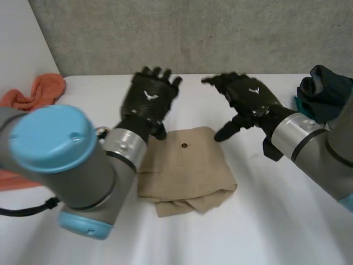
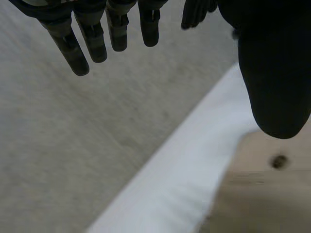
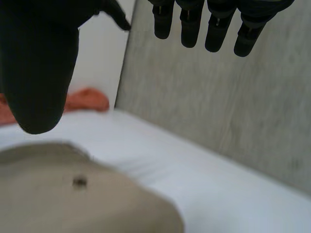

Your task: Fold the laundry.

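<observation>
Over the white table (image 1: 276,221) our open left hand (image 1: 150,99) and open right hand (image 1: 248,96) could, by careless pushing, unfold the folded beige cloth (image 1: 185,171).

You have the folded cloth (image 1: 185,168) in the middle of the surface (image 1: 276,221). Your left hand (image 1: 150,99) hangs just behind its far left corner, and your right hand (image 1: 245,99) just behind its far right corner. A crumpled cloth (image 1: 38,91) lies at the far left, and a heap of clothes (image 1: 325,91) at the far right.
</observation>
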{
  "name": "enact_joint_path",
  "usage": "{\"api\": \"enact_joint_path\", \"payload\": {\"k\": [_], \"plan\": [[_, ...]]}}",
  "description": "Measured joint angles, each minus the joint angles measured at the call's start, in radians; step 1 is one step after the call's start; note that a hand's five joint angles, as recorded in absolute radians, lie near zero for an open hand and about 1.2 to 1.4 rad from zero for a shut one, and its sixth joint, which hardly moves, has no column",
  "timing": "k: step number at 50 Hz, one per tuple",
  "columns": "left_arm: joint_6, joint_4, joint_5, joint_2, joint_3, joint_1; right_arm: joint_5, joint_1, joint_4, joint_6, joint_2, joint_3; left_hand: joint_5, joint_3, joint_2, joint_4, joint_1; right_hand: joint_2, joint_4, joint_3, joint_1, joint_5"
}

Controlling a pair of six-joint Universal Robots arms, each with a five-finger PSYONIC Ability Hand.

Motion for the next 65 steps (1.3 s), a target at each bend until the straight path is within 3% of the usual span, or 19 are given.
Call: {"api": "enact_joint_path", "payload": {"k": [6, 10, 25, 33, 42, 46, 52, 53, 59, 65], "plan": [[-0.047, -0.158, -0.074, -0.097, 0.084, -0.031, 0.004, 0.001, 0.269, -0.132, 0.173, -0.198, 0.0, 0.0, 0.0, 0.0, 0.0, 0.0, 0.0, 0.0, 0.0, -0.001], [-0.091, -0.25, -0.123, -0.129, 0.096, -0.04, 0.02, 0.019, 0.358, -0.202, 0.268, -0.293, 0.0, 0.0, 0.0, 0.0, 0.0, 0.0, 0.0, 0.0, 0.0, -0.001], [-0.126, -0.381, -0.137, -0.258, 0.102, -0.031, 0.161, 0.103, 0.366, -0.381, 0.446, -0.335, 0.0, 0.0, 0.0, 0.0, -0.004, 0.0, 0.0, 0.0, 0.0, -0.001], [-0.121, -0.379, -0.13, -0.251, 0.116, -0.023, 0.264, 0.108, 0.3, -0.471, 0.415, -0.303, 0.0, 0.0, 0.0, 0.0, -0.02, 0.0, 0.0, 0.0, 0.0, -0.001], [-0.125, -0.369, -0.112, -0.109, 0.144, -0.022, 0.279, 0.126, 0.052, -0.462, 0.209, -0.118, 0.0, 0.0, 0.0, 0.0, -0.02, 0.0, 0.0, 0.0, 0.0, -0.002], [-0.126, -0.362, -0.059, -0.035, 0.147, -0.015, 0.274, 0.141, -0.048, -0.457, 0.076, 0.02, 0.0, 0.0, 0.0, 0.0, -0.02, 0.0, 0.0, 0.0, 0.0, -0.002], [-0.129, -0.36, 0.099, 0.054, 0.134, 0.025, 0.234, 0.157, -0.152, -0.47, -0.056, 0.243, 0.0, 0.0, 0.0, 0.0, -0.02, 0.0, 0.0, 0.0, 0.0, -0.002], [-0.13, -0.362, 0.157, 0.074, 0.129, 0.043, 0.212, 0.163, -0.193, -0.477, -0.076, 0.321, 0.0, 0.0, 0.0, 0.0, -0.02, 0.0, 0.0, 0.0, 0.0, -0.002], [-0.142, -0.367, 0.287, 0.1, 0.116, 0.081, 0.136, 0.176, -0.346, -0.515, -0.074, 0.514, 0.0, 0.0, 0.0, 0.0, -0.02, 0.0, 0.0, 0.0, 0.0, -0.002], [-0.157, -0.368, 0.308, 0.095, 0.113, 0.084, 0.095, 0.178, -0.508, -0.582, 0.018, 0.585, 0.0, 0.0, 0.0, 0.0, -0.02, 0.0, 0.0, 0.0, 0.0, -0.003]]}}
